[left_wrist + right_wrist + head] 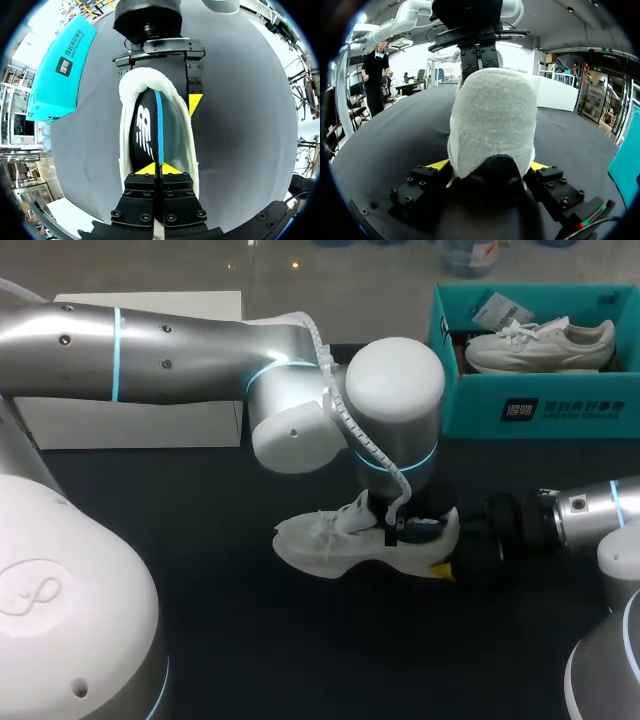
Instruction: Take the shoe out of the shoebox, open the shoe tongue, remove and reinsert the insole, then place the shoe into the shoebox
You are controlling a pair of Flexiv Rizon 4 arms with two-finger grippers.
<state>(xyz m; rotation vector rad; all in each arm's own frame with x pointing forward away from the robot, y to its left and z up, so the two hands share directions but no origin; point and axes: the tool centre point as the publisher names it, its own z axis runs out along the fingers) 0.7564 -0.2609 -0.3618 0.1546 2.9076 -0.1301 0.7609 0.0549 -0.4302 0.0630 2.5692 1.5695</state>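
A white shoe (335, 540) lies on its sole in the middle of the black table, toe to the left. My left gripper (155, 169) reaches down into its opening, shut on the edge of the black insole (142, 132), whose blue rim runs up from the pinched tips. At the heel (492, 120), my right gripper (490, 165) has one yellow-tipped finger pressed on each side, so it holds the shoe. The right gripper (447, 558) comes in level from the right. The teal shoebox (540, 408) stands at the back right.
A second white shoe (540, 345) lies inside the teal shoebox. A white box (140, 425) stands at the back left, partly behind my left arm. Bare black table lies in front of the shoe.
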